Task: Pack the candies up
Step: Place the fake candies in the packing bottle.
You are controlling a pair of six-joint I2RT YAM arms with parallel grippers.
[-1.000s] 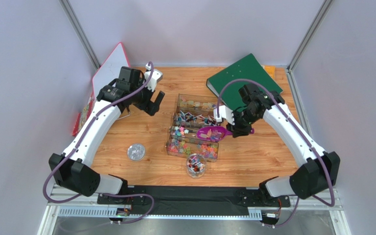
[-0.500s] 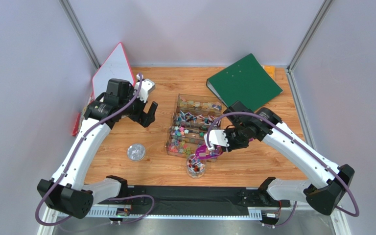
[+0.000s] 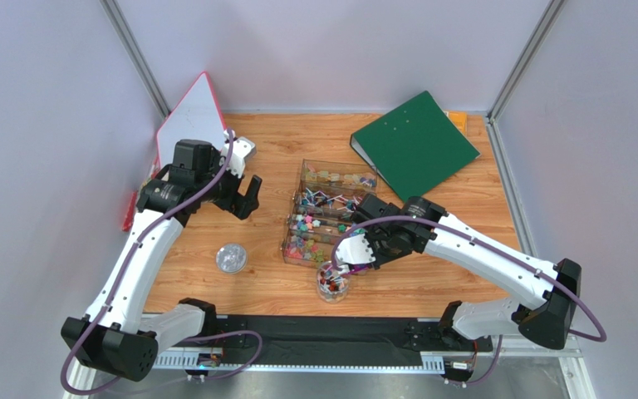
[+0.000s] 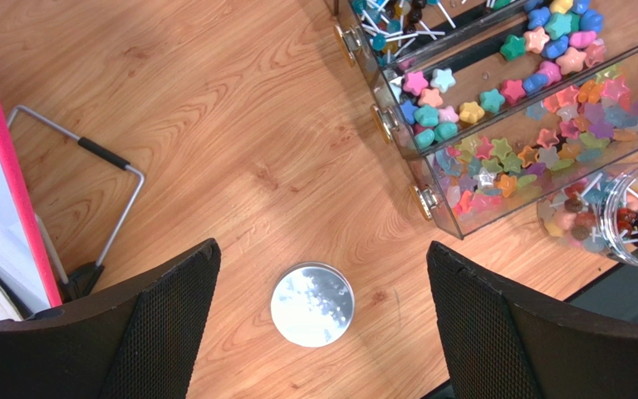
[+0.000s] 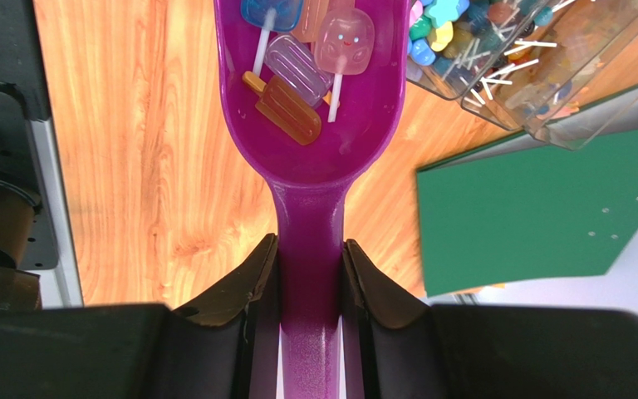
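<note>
My right gripper (image 3: 364,252) is shut on the handle of the purple scoop (image 5: 314,158). The scoop holds several lollipop candies (image 5: 297,75) and hangs tilted just above the small clear jar (image 3: 332,281), which holds mixed candies. The jar also shows in the left wrist view (image 4: 630,229). A clear compartment box (image 3: 304,218) with star-shaped and stick candies (image 4: 497,158) stands mid-table. My left gripper (image 3: 243,195) is open and empty, left of the box; in its wrist view (image 4: 322,249) it hangs high over the round silver lid (image 4: 311,304).
A green binder (image 3: 414,137) lies at the back right. A pink-edged white board (image 3: 189,116) leans at the back left, with a wire stand (image 4: 90,154) beside it. A black strip (image 3: 314,328) runs along the near edge.
My right gripper has carried the scoop from over the box across to the jar. My left gripper has drifted slightly left and nearer, still open.
</note>
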